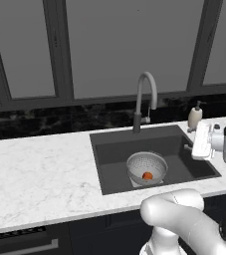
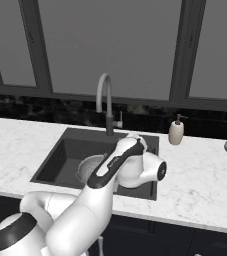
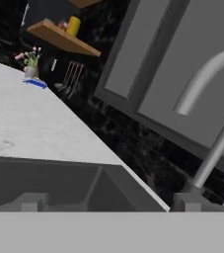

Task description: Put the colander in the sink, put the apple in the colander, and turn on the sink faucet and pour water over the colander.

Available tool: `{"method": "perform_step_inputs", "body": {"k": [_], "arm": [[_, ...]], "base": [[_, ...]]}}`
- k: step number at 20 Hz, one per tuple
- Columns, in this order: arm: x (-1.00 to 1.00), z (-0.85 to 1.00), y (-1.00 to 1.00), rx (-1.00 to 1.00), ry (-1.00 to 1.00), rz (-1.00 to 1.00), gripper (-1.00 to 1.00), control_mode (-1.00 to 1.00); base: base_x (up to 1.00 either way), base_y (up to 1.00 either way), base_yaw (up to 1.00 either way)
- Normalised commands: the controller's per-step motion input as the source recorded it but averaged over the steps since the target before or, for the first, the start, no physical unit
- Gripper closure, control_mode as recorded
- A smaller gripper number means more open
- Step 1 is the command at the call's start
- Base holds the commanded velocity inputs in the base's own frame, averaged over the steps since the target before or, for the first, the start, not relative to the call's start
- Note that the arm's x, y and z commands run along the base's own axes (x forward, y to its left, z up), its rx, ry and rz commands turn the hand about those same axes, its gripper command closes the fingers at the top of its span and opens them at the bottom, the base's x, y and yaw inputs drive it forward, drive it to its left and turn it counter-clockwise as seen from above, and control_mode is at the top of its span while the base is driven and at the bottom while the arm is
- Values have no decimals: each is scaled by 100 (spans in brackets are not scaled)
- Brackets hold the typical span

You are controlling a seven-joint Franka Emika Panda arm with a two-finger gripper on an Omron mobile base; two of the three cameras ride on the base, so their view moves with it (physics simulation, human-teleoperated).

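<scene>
The colander (image 1: 147, 167) fills the sink's (image 1: 109, 164) middle. The sink faucet (image 1: 143, 99) and soap bottle (image 1: 194, 117) stand along the sink's back edge. The surface (image 1: 40, 169) left of it lies bare.

Colander (image 2: 87, 169) half behind arm

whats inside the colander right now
The colander sits in the sink with the apple resting at its bottom. In the right base view the arm covers most of the bowl, so the apple cannot be seen there.
</scene>
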Motion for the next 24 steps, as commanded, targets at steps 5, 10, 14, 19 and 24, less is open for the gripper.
{"method": "perform_step_inputs", "body": {"k": [5,10,14,19,24], "arm": [[44,0,0,-5,-2,4,-100,-100],[55,0,0,3,0,0,-100,-100],[61,0,0,13,0,0,-100,-100],[33,0,-7,23,0,0,-100,-100],[53,0,3,20,2,0,-100,-100]], "base": [[0,0,0],[0,0,0],[0,0,0],[0,0,0],[0,0,0]]}}
